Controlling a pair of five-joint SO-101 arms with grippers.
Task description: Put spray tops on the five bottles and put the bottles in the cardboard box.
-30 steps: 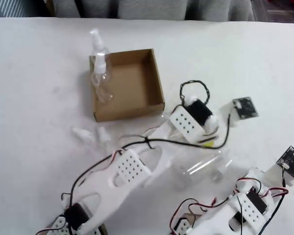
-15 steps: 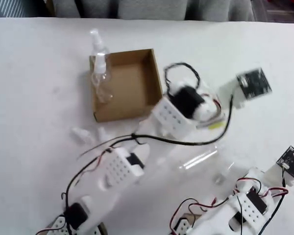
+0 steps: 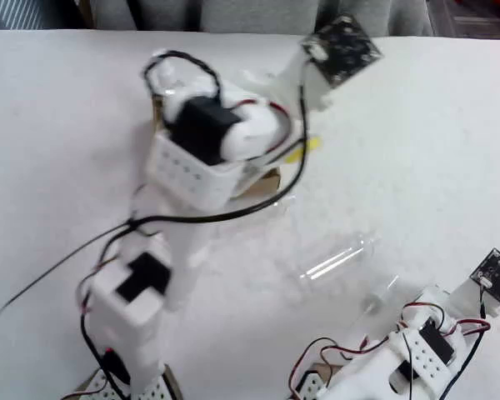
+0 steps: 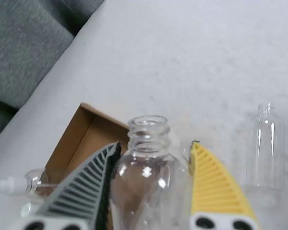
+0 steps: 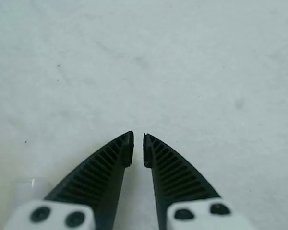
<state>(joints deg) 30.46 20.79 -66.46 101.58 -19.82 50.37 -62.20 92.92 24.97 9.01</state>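
My left gripper (image 4: 156, 146) is shut on a clear uncapped bottle (image 4: 146, 177), its grey and yellow fingers on either side below the neck. It hangs above the table beside the cardboard box (image 4: 84, 139). Seen from above, the left arm (image 3: 200, 150) is raised over the box (image 3: 269, 178) and hides most of it. A capped bottle (image 4: 24, 184) lies at the box's edge. A second clear bottle (image 3: 337, 257) lies on the table, with a loose spray top (image 3: 379, 293) near it. My right gripper (image 5: 138, 149) is shut on nothing, low over bare table.
The right arm (image 3: 421, 350) rests at the table's front right corner. A small white piece (image 5: 31, 188) lies beside the right gripper. The white table runs open to the far right and far left.
The left arm lifted a clear bottle from the table right of the box and swung it up and back over the box. The right arm kept still.
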